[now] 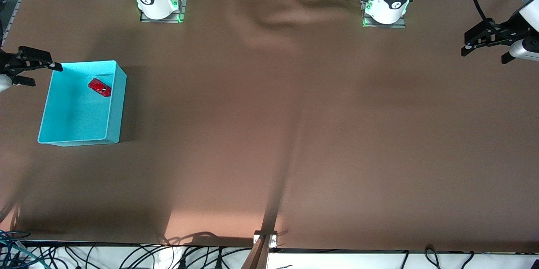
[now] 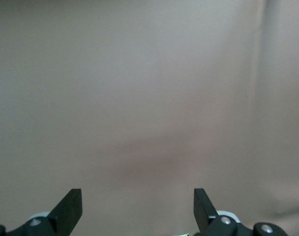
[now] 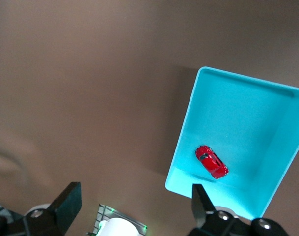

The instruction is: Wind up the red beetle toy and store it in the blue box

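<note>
From the front, there is one blue box [image 1: 80, 105] on the brown bench [image 1: 269, 134], near the edge at the right arm's end. One red beetle toy [image 1: 100, 87] lies inside it, on the floor of the box, at the end farther from the front camera. There are two tools. The right tool [image 1: 40, 73] is up in the air by the corner of the box that is closest to that bench edge. The left tool [image 1: 484, 50] is up over the edge at the left arm's end.

From the left wrist, the left tool [image 2: 138, 206] is wide and holds nothing. Only bare bench [image 2: 149, 98] is under it.

From the right wrist, the right tool [image 3: 134, 204] is wide and holds nothing. One blue box [image 3: 282, 162] sits on the bench [image 3: 90, 88] with one red beetle toy [image 3: 211, 162] in it.
</note>
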`<state>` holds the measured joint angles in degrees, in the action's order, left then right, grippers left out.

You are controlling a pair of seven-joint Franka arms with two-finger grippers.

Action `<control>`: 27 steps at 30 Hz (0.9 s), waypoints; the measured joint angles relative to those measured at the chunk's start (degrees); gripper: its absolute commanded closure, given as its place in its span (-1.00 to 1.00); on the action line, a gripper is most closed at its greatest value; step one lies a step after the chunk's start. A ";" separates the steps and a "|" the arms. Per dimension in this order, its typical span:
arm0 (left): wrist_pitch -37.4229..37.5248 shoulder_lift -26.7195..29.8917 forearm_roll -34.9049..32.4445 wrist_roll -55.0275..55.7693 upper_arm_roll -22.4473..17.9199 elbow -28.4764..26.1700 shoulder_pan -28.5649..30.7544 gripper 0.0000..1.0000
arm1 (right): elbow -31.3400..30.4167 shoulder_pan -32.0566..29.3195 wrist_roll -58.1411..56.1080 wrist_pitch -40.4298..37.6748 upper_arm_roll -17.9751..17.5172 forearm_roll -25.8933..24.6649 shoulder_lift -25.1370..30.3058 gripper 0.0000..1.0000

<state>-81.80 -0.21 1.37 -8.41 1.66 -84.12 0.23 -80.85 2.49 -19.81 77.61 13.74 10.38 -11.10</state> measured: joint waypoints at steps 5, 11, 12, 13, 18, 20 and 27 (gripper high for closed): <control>0.00 0.00 0.00 0.00 0.00 0.00 0.00 -1.00 | -1.59 2.98 6.02 -0.59 -0.06 -3.79 2.09 -1.00; 0.00 0.00 0.00 0.00 -0.01 0.00 0.00 -1.00 | -7.81 6.99 11.10 2.06 -0.32 -7.56 6.36 -1.00; 0.00 0.00 0.00 0.00 -0.03 0.00 0.00 -1.00 | -9.10 7.45 11.52 2.85 -0.57 -8.30 7.18 -1.00; 0.00 0.00 0.00 0.00 -0.04 0.00 0.00 -1.00 | -10.29 7.78 11.90 3.45 -0.90 -8.98 7.99 -1.00; 0.00 0.00 0.00 0.00 -0.08 0.00 0.00 -1.00 | -13.91 8.49 12.63 4.53 -2.64 -10.56 10.97 -1.00; 0.00 0.00 0.00 0.00 -0.09 0.00 0.00 -1.00 | -14.16 8.53 12.63 4.48 -3.01 -10.70 11.50 -1.00; 0.00 0.00 0.00 0.00 -0.18 0.00 0.04 -1.00 | -13.44 8.43 12.63 4.74 -3.11 -10.80 11.63 -1.00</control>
<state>-81.80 -0.21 1.37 -8.41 1.48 -84.12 0.27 -94.29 10.92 -7.18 82.36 10.63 -0.42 0.53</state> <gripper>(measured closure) 0.000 0.000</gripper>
